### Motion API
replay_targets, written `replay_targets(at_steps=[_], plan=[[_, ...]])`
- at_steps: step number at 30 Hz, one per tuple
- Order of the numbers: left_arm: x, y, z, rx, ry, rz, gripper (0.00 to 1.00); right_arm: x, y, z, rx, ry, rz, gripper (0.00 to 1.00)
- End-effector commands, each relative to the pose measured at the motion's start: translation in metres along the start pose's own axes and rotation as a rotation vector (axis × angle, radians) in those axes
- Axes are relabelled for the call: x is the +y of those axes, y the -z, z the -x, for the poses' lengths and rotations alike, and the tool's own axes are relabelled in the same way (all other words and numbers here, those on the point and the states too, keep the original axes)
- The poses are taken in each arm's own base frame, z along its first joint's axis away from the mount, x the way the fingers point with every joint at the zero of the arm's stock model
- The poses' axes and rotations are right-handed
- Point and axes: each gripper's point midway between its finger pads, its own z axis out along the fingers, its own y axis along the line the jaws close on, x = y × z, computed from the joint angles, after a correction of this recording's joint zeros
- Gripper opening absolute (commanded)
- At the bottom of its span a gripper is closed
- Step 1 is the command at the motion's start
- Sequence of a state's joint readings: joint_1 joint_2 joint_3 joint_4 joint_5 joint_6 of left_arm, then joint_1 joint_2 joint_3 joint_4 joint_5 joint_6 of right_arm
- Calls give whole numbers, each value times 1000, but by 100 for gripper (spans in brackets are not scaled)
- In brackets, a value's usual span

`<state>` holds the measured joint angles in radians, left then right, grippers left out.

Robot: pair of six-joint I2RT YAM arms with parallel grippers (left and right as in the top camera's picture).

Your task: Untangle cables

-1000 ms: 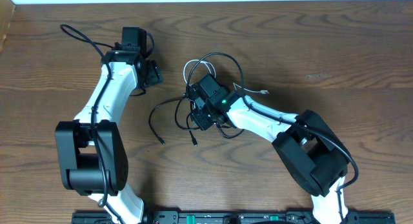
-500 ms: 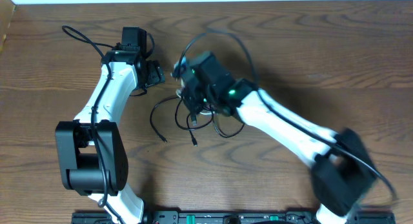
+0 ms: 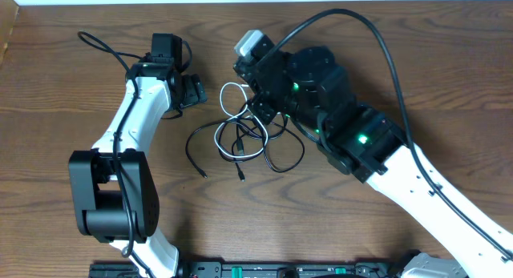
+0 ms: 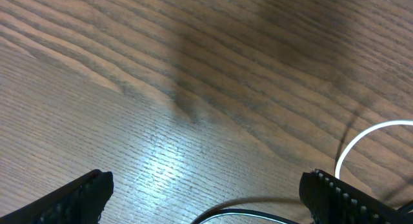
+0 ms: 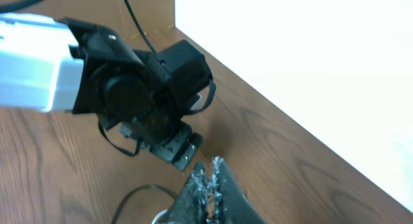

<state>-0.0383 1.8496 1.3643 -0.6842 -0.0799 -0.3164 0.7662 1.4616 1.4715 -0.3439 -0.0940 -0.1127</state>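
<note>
The cables lie tangled at mid-table. The white cable (image 3: 217, 140) loops through the black cable (image 3: 189, 150), whose plug ends point toward the front. My left gripper (image 3: 191, 92) stands open just left of the tangle. In the left wrist view its fingertips (image 4: 84, 195) are spread wide, a bend of black cable (image 4: 258, 208) lies between them and a white arc (image 4: 361, 143) curves at the right. My right gripper (image 5: 211, 169) is shut above the tangle's back edge. No cable shows between its tips. In the overhead view its fingers show at the end of the raised arm.
The raised right arm (image 3: 353, 126) covers the table right of the tangle, its thick black lead arching over it. The left arm (image 3: 128, 126) stretches along the left side. A white wall (image 5: 310, 69) borders the table's far edge.
The right arm has risen and tilted up off the tangle. The cables have shifted, and the white loops now show left of the arm. The left gripper has opened a little wider.
</note>
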Motion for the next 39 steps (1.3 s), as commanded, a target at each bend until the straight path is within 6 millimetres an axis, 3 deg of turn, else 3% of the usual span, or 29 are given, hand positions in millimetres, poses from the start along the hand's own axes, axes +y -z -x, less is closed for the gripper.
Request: replay_targets(at_steps=[1,2,4,9,15,25,39], plan=[[2,-4,-4,16,-8,5,97,-3,-6,-16,61,-32,-18,19],[2,-4,-4,16,-8,6,97,-2,-13,-30,109,-57,-13,28],[2,-4,-4,16,-8,6,98,3,-23,-47,165,-87,12,32],[2,-4,-4,16,-8,6,99,32,-49,-85,270,-139,177,40],[4,-5,-4,18,2,8,99,63,-76,-125,364,-208,355,41],[7,-9,-5,81,74,-119,99,76,-108,-175,457,-410,539,43],[10,-11,-4,90,90,-131,99,73,-152,-244,538,-673,627,43]])
